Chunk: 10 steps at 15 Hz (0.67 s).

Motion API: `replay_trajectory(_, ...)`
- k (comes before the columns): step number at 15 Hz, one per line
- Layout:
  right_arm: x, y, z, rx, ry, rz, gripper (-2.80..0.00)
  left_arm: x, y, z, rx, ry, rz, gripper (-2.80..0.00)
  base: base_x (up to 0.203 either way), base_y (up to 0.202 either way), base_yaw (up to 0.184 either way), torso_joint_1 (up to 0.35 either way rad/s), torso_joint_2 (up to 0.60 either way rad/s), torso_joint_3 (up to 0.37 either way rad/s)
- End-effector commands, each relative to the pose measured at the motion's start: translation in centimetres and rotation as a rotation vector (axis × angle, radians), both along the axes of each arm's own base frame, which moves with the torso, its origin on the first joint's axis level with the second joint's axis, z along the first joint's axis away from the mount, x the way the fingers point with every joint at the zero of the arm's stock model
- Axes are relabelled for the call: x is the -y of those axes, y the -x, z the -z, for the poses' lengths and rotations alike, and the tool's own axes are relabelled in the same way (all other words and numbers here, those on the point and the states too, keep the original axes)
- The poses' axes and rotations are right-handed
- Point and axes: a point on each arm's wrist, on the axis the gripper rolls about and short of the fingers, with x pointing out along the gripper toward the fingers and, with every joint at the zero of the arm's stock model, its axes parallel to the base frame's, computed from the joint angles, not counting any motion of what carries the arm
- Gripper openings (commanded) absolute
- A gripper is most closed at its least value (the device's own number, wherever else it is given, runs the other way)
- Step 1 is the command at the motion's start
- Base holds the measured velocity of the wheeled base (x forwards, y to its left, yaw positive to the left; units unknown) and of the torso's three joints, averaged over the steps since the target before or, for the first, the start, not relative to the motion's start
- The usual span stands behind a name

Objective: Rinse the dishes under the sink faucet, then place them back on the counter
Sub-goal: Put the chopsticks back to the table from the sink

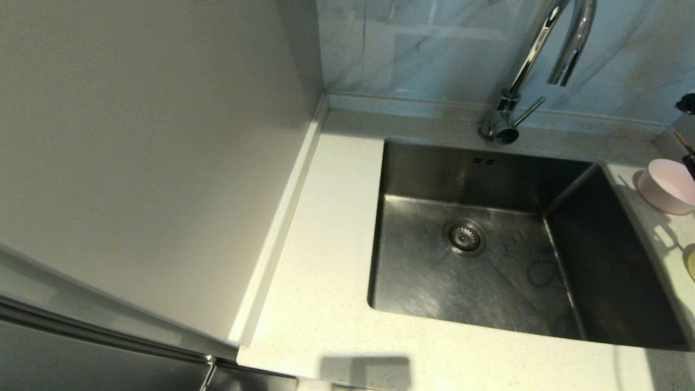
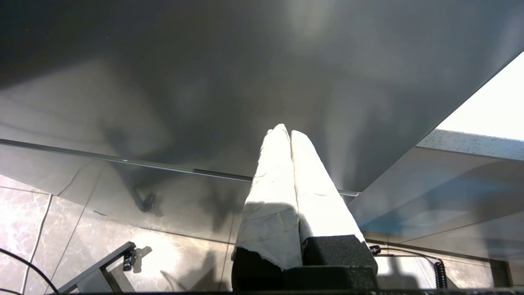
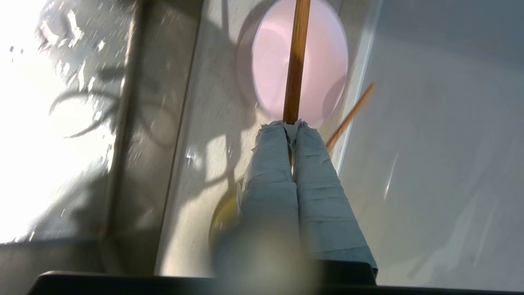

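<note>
Pink bowl (image 1: 668, 186) sits upright on my counter (image 1: 326, 260) right of the sink (image 1: 488, 239); yellow-green bowl (image 1: 690, 262) nearer; one chopstick (image 3: 295, 61) pinched above it, the other (image 3: 350, 116) beside.

yellow-green bowl (image 1: 690, 262): cut by head-view edge | pink bowl (image 1: 669, 185): partly cut off

sink (image 1: 488, 271): basin open, only drain strainer (image 1: 464, 237) at centre | faucet (image 1: 535, 60): arches over upper right | left of frame: side panel (image 1: 136, 163) walls tabletop (image 1: 326, 244) strip | right edge: pink bowl (image 1: 667, 185) crowds narrow tabletop
</note>
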Motion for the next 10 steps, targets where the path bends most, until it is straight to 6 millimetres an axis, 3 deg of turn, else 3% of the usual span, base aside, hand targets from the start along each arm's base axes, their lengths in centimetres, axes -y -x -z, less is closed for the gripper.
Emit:
replay_trajectory(1,0.7,-1.1,1.2,-0.033,0.000,0.023,-2.80,0.0,0.0,0.0,0.004,0.001,-0.001,-2.80,0.000,0.000,0.000,0.000,0.00,0.000)
replay_trajectory(10,3.0,-2.9,3.8,-0.091,-0.016,0.162,-2.80,0.0,0.0,0.0,0.004,0.001,-0.001,-2.80,0.000,0.000,0.000,0.000,0.00,0.000)
